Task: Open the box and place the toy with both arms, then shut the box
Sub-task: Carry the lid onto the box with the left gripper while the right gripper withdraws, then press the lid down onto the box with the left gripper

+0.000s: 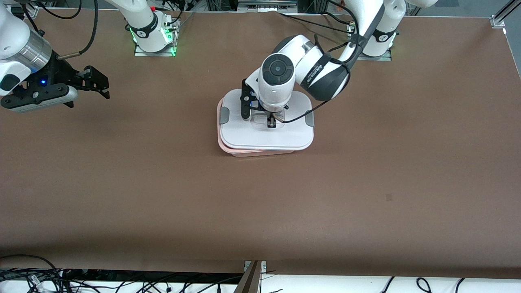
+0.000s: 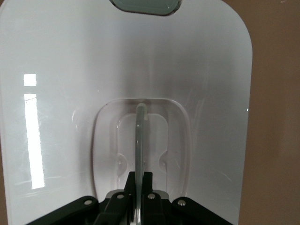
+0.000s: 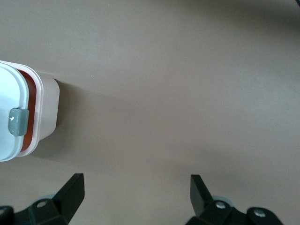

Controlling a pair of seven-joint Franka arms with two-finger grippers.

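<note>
The brown tabletop [image 1: 366, 183] carries one thing, the box [image 1: 266, 122], standing about midway between the two arms' ends and nearer the bases than the front camera. Its long axis runs from one arm's end of the tabletop toward the other, with a grey clip [image 1: 224, 116] at each short end. The white lid [image 2: 70, 70] sits a little askew on the pinkish tub [image 1: 244, 152], whose rim shows past it on the side nearer the camera, so I judge it not yet seated square. The toy is not visible in any view (possibly already in the tub, since a dark red strip shows under the lid's edge in the right wrist view).

The left arm [image 1: 321, 73] reaches from its base straight down onto the lid's centre, and the left gripper [image 1: 270, 122] is pinched on the thin upright handle [image 2: 140, 140] in the recess, its fingers pressed against either face. The relation that matters is the lid's offset from the tub directly below; the next shift likely has to cancel that.

The right arm waits, and the right gripper [image 1: 95, 83] hangs spread wide and empty over bare tabletop toward its own end, well apart from the box.
</note>
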